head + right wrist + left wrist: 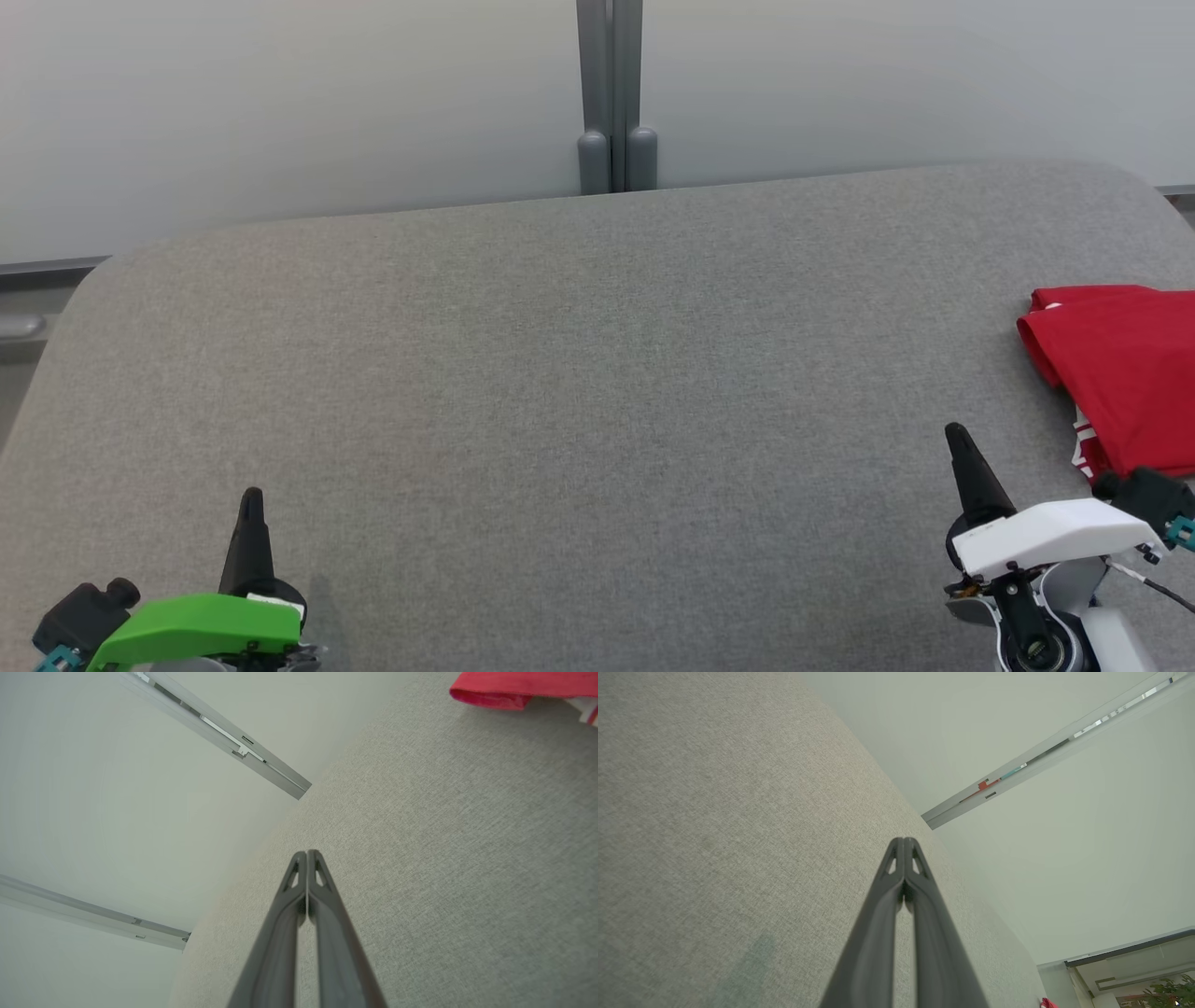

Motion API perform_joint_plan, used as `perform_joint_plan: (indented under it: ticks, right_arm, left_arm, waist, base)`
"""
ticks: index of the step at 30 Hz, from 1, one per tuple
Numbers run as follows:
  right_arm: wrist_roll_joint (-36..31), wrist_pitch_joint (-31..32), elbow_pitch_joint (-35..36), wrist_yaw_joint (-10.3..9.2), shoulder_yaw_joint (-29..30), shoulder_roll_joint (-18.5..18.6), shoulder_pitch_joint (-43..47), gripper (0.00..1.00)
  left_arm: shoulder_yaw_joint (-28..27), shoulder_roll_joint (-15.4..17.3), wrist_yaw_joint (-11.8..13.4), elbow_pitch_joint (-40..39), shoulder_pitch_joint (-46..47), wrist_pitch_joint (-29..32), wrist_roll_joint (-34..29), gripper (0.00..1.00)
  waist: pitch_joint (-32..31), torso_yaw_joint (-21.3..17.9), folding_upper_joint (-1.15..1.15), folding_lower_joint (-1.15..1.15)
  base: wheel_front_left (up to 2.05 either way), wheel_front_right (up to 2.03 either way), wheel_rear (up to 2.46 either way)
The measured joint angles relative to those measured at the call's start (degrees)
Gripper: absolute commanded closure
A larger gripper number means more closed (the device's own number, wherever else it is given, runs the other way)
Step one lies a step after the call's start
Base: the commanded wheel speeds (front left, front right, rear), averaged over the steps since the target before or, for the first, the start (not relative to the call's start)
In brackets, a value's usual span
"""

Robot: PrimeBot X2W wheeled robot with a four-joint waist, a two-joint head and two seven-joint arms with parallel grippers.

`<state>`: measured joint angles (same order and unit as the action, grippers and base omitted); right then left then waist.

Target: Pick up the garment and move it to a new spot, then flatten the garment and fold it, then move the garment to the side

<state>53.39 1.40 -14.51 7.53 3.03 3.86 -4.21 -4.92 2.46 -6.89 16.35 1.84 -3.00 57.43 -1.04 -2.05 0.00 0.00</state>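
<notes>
Garment (1120, 373) lies folded at the right edge of the surface (597, 373), left tool (252, 495) at its near-left and right tool (955, 434) at its near-right, both pinched shut and empty; risk: right tool drifts sideways, snags a fold, drags it open.

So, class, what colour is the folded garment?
The garment is mainly red; the head view shows it best.

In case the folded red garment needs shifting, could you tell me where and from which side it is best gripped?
Probably the rounded folded edge of the garment that faces the middle of the table: its layers bulge up there, giving something to pinch. The right gripper, shut and nearest, could open and come in low from that side.
</notes>
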Motion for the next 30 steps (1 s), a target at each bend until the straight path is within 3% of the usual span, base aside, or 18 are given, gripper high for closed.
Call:
perform_joint_plan:
  ticks: [30]
  right_arm:
    - [18.6, 2.4, 0.1, -0.04, 1.7, -0.5, -0.8, 1.00]
  left_arm:
    - [-0.7, 0.1, -0.2, -1.1, 2.0, 4.6, 16.7, 1.00]
  waist:
    - [0.5, 0.8, 0.00, 0.00]
  base:
    - [0.00, 0.00, 0.00]
